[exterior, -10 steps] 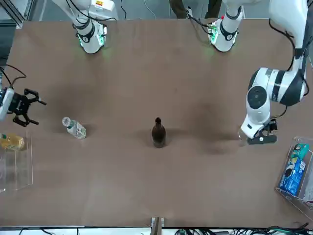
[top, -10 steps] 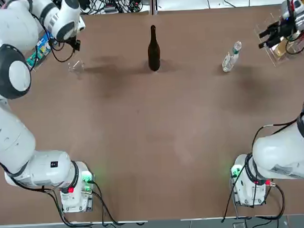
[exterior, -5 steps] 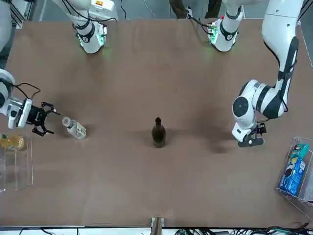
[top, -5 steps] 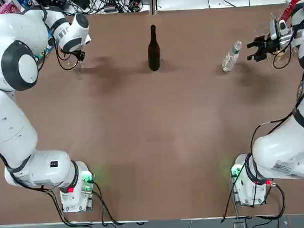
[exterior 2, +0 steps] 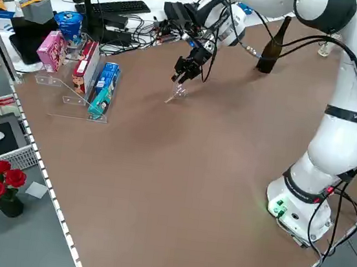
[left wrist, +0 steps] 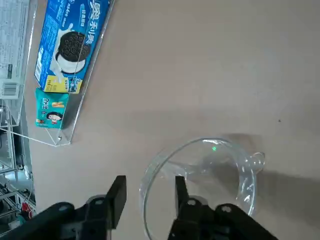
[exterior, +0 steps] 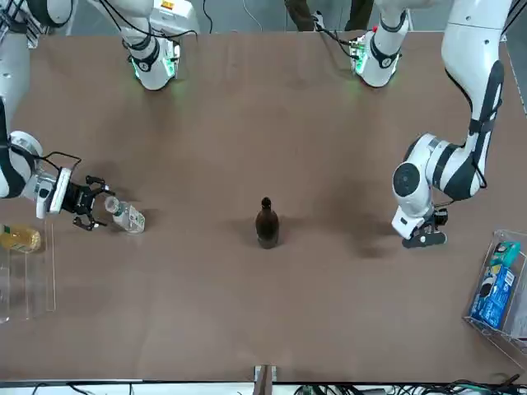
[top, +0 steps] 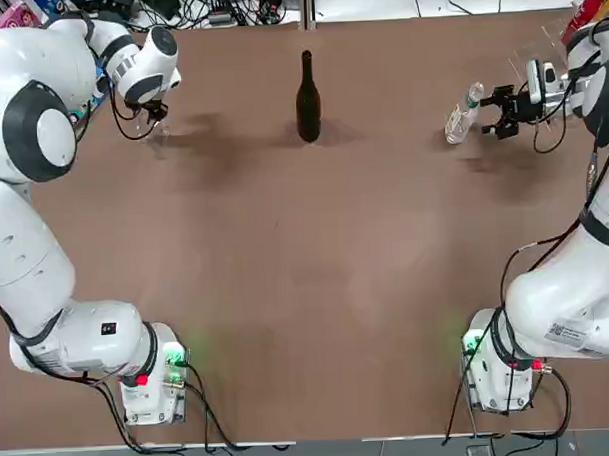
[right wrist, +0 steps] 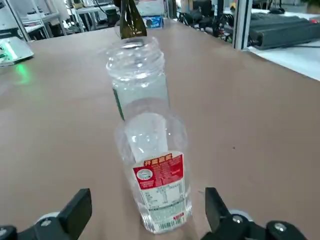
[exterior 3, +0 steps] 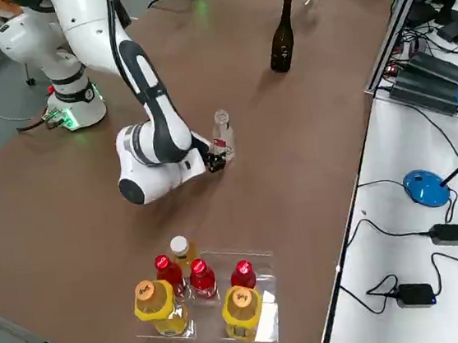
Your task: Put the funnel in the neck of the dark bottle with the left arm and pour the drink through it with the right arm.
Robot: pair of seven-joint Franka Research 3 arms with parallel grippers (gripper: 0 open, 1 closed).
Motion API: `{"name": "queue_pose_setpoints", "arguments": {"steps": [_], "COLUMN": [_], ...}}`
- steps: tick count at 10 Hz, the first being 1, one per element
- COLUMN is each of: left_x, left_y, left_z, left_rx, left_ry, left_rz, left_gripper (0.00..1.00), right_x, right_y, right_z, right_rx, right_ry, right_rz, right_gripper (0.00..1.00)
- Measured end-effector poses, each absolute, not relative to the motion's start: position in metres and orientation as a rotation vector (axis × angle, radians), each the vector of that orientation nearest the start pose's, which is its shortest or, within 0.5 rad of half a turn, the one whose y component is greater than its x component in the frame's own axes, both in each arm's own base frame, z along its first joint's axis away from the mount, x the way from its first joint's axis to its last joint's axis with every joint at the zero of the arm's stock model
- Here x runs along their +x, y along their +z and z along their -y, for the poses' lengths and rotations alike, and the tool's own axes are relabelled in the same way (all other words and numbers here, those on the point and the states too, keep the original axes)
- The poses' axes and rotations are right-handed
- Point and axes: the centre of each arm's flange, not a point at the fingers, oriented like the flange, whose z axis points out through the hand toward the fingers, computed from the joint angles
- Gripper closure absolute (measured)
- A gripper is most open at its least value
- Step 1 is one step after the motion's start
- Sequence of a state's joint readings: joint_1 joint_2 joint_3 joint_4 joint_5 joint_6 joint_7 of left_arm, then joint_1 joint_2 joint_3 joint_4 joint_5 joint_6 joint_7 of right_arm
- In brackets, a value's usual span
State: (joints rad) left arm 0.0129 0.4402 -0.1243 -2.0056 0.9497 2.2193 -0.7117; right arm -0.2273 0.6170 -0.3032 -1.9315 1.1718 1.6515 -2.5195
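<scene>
The clear funnel [left wrist: 202, 167] lies on its side on the table at the far left [exterior 2: 178, 93]. My left gripper [left wrist: 147, 192] is low over it [exterior 2: 186, 68], jaws partly closed with the funnel's rim between them and a gap on each side. The dark bottle [top: 307, 96] stands upright at the far middle [exterior: 266, 222]. The drink [top: 463, 112], a small clear bottle with a label, stands upright at the far right [right wrist: 150, 145]. My right gripper [top: 493, 113] is level with it, open, fingertips just short of its sides [exterior 3: 214, 161].
A clear rack with snack boxes [exterior 2: 99, 91] stands at the table's far left edge, close behind the left gripper. A clear tray of red and yellow bottles [exterior 3: 202, 295] sits at the far right edge, behind the right gripper. Cables and devices lie beyond the far edge.
The right gripper has come in from the tray side toward the drink, open all the while. The left gripper has settled over the funnel and its jaws have narrowed.
</scene>
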Motion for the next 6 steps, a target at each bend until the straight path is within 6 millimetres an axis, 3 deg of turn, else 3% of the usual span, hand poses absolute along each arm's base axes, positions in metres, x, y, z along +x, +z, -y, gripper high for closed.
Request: {"name": "queue_pose_setpoints", "arguments": {"steps": [3, 6], "left_x": [0.587, 0.585], "left_y": [0.224, 0.230], "left_z": [0.036, 0.029], "left_rx": [-2.476, -2.442], "left_ry": [-0.082, -0.063], "left_rz": [-0.094, -0.081], "left_gripper": [0.78, 0.94], "right_x": [0.536, 0.540], "right_y": [0.159, 0.146], "right_z": [0.194, 0.187], "right_rx": [-1.682, -1.625], "right_ry": [-1.053, -1.085], "right_rz": [1.382, 1.392], "right_gripper": [0.00, 0.00]}}
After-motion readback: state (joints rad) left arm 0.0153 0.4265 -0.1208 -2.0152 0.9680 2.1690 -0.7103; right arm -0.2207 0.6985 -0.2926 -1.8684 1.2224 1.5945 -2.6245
